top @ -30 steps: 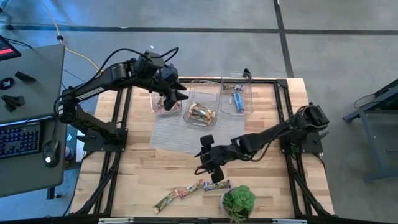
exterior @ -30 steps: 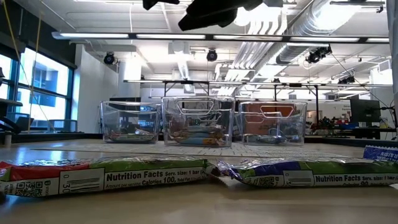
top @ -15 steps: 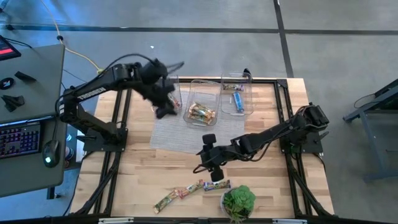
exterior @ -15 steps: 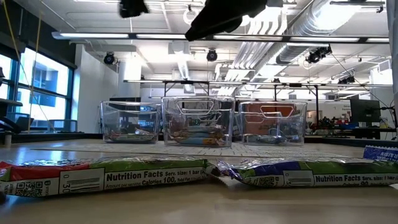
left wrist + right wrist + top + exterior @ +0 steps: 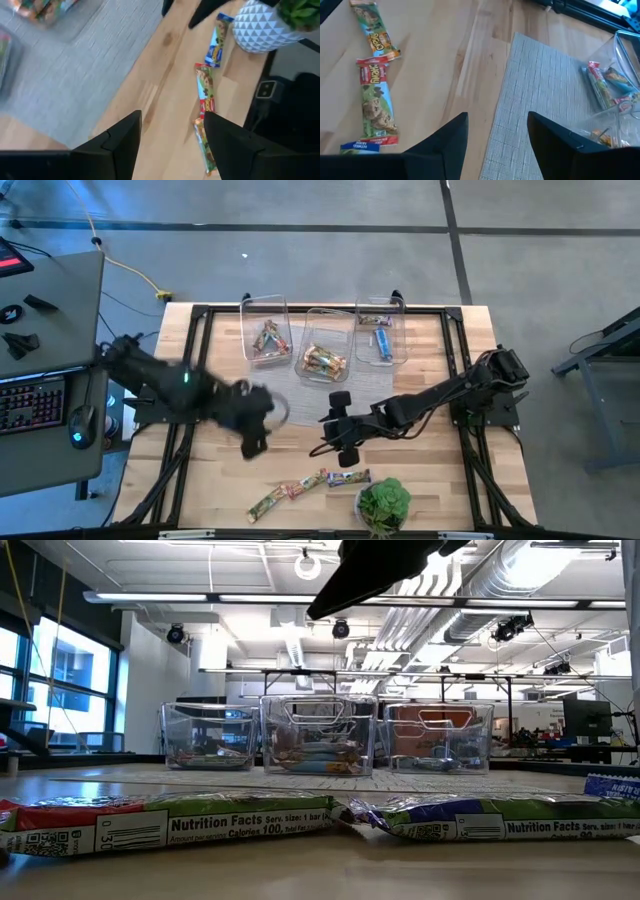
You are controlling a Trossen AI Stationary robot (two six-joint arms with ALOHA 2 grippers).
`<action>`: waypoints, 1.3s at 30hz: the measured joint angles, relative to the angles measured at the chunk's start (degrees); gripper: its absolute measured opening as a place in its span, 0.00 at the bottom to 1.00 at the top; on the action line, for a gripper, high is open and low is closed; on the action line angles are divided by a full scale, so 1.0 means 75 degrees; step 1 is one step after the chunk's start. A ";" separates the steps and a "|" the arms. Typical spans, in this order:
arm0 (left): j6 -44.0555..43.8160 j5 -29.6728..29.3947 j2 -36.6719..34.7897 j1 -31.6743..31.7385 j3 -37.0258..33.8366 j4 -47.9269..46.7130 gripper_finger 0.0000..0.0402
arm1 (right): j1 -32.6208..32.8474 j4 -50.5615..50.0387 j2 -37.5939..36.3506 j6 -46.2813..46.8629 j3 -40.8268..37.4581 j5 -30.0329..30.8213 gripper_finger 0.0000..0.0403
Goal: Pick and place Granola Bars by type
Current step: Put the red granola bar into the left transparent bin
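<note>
On wooden table (image 5: 220, 470), grey mat (image 5: 290, 395), ceiling lights beyond.

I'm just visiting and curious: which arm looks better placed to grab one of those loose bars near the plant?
Probably the right: its open, empty end effector hovers just above the loose bars. The left end effector, also open, sits farther off.

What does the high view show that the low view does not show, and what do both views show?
Only the high view shows the left tool, empty above the wood, the potted plant and the grey mat. Only the low view shows the room's ceiling lights. Both show the empty right tool, the three clear bins and the loose granola bars.
</note>
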 joint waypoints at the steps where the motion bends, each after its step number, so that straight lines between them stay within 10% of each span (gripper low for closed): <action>1: -0.0450 -0.0258 0.0153 -0.0351 0.0000 -0.0054 0.52 | 0.0000 -0.0008 0.0000 0.0000 0.0000 -0.0004 0.47; 7: -0.1827 -0.0708 0.1269 -0.1242 0.0000 -0.0139 0.52 | -0.0015 -0.0086 0.0000 -0.0128 0.0000 -0.0152 0.47; 20: -0.0710 0.0224 0.3870 -0.1205 0.0003 0.2498 0.52 | -0.0015 -0.0377 0.0000 -0.0122 0.0000 -0.0314 0.47; 39: -0.0937 0.0095 0.5261 -0.1155 -0.0010 0.3413 0.52 | -0.0015 -0.1265 0.0000 0.0554 0.0000 -0.0327 0.47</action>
